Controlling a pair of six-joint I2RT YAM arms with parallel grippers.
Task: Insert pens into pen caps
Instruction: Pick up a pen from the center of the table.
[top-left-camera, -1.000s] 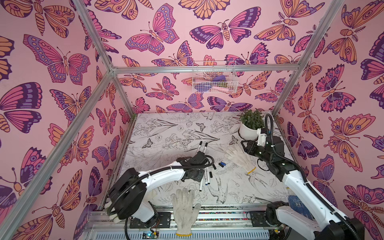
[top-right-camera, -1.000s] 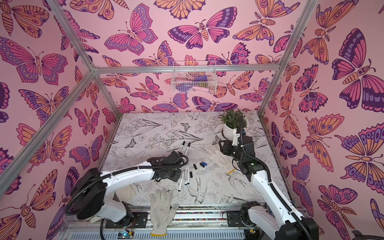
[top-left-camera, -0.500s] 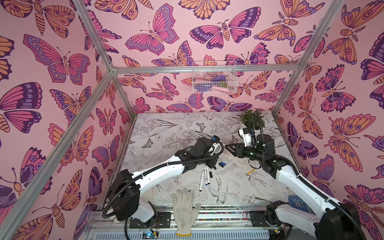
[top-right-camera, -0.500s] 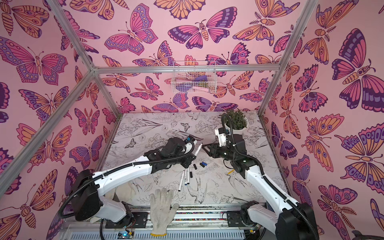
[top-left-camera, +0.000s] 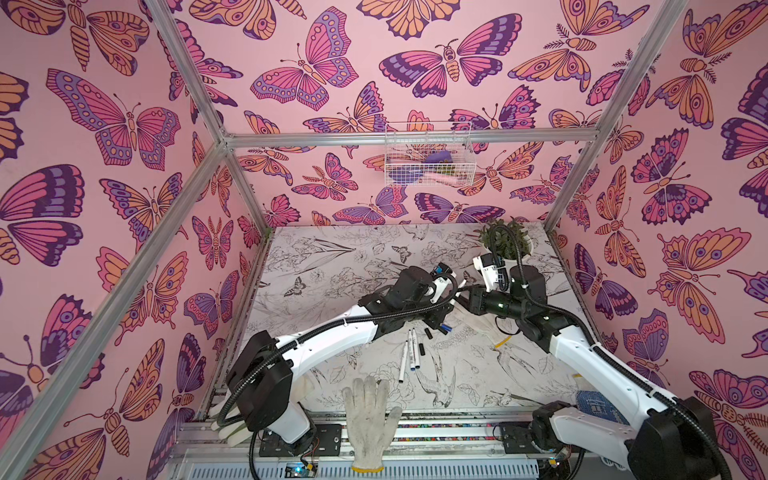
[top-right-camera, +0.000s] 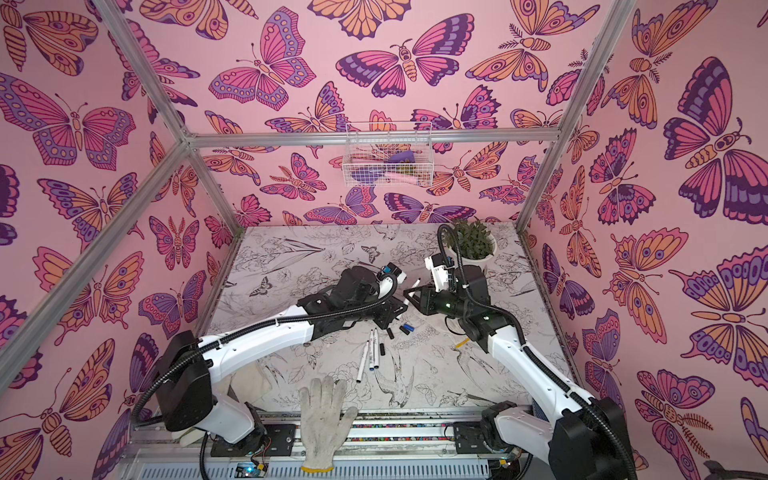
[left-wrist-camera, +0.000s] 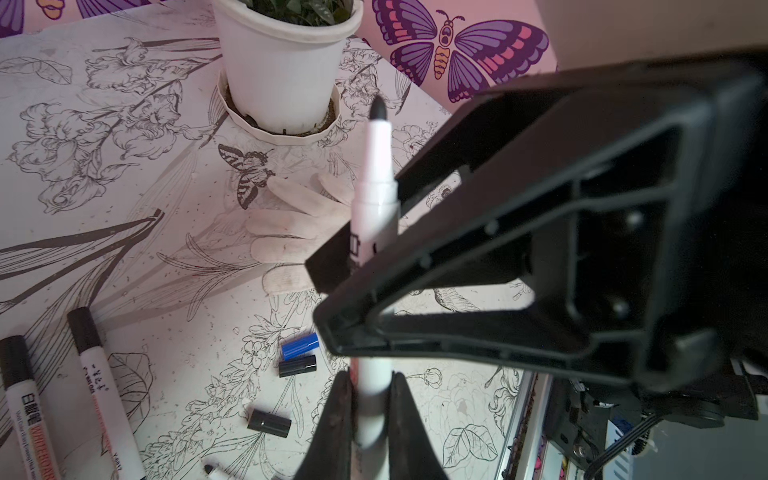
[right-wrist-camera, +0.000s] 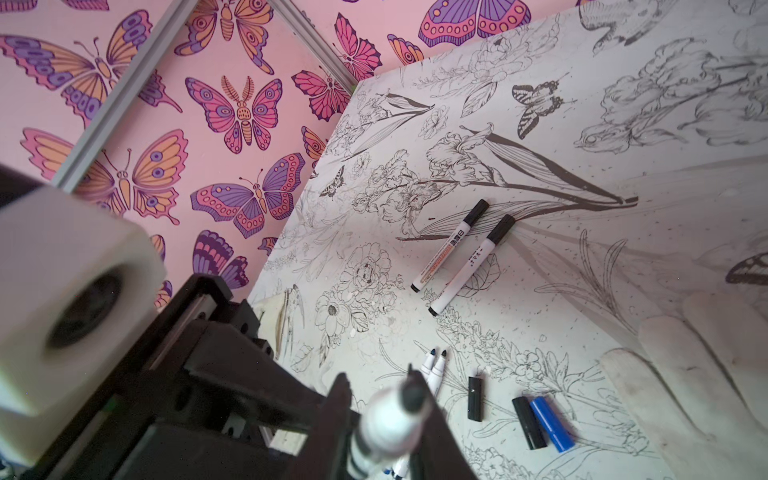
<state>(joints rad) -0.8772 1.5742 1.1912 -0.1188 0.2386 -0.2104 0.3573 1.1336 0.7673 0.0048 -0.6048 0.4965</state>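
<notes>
A white-barrelled pen (left-wrist-camera: 371, 195) with a bare black tip hangs in the air between both arms. My left gripper (left-wrist-camera: 370, 386) is shut on its rear barrel. My right gripper (right-wrist-camera: 382, 399) is shut on the same pen (right-wrist-camera: 386, 419) nearer the tip, and shows in the left wrist view as black jaws across the barrel from the right. In a top view the two grippers meet above the table's middle, left gripper (top-right-camera: 399, 293), right gripper (top-right-camera: 413, 293). Below lie a blue pen cap (right-wrist-camera: 552, 424), three black caps (right-wrist-camera: 528, 422), three uncapped pens (right-wrist-camera: 432, 365) and two capped pens (right-wrist-camera: 451, 247).
A white glove (top-left-camera: 368, 411) lies at the table's front edge and a second glove (left-wrist-camera: 299, 232) lies under the right arm. A potted plant (top-left-camera: 505, 241) stands at the back right. A wire basket (top-left-camera: 428, 153) hangs on the back wall.
My left arm lifted a pen off the table and swung right. My right arm came left to meet it, and its jaws closed on the pen.
</notes>
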